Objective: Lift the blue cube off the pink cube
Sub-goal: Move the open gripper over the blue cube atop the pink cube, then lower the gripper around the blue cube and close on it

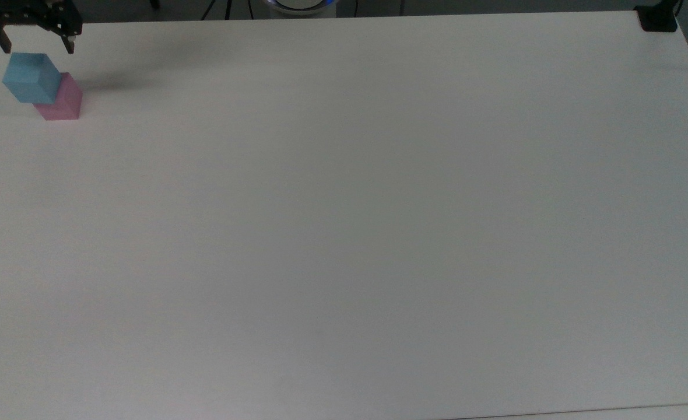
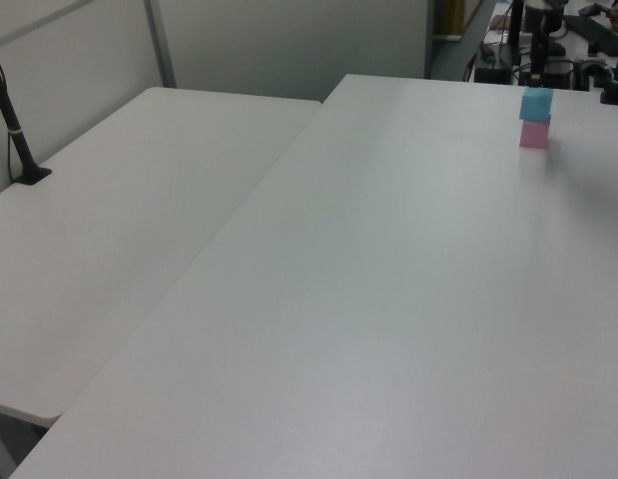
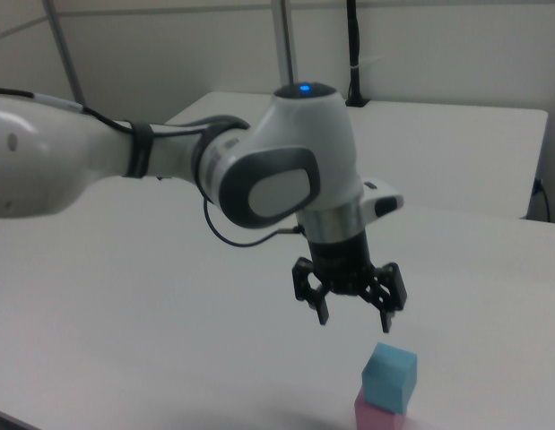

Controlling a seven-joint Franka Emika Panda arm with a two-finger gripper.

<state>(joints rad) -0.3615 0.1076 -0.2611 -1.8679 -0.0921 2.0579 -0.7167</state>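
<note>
The blue cube (image 1: 29, 77) sits on top of the pink cube (image 1: 61, 100) at the far left of the top view, near the table's back edge. In the left view the blue cube (image 2: 536, 102) and pink cube (image 2: 534, 134) stand at the far right. The right view has the blue cube (image 3: 390, 376) on the pink cube (image 3: 377, 416) at the bottom edge. My gripper (image 1: 35, 45) hangs open above the blue cube, apart from it. In the right view the gripper (image 3: 354, 316) hovers a little above the stack with its fingers spread.
The white table (image 1: 344, 221) stretches wide to the top view's right. A black clamp (image 1: 657, 17) sits at its back right corner. A second white table (image 2: 119, 220) adjoins on the left view's left, with a black post (image 2: 17, 140).
</note>
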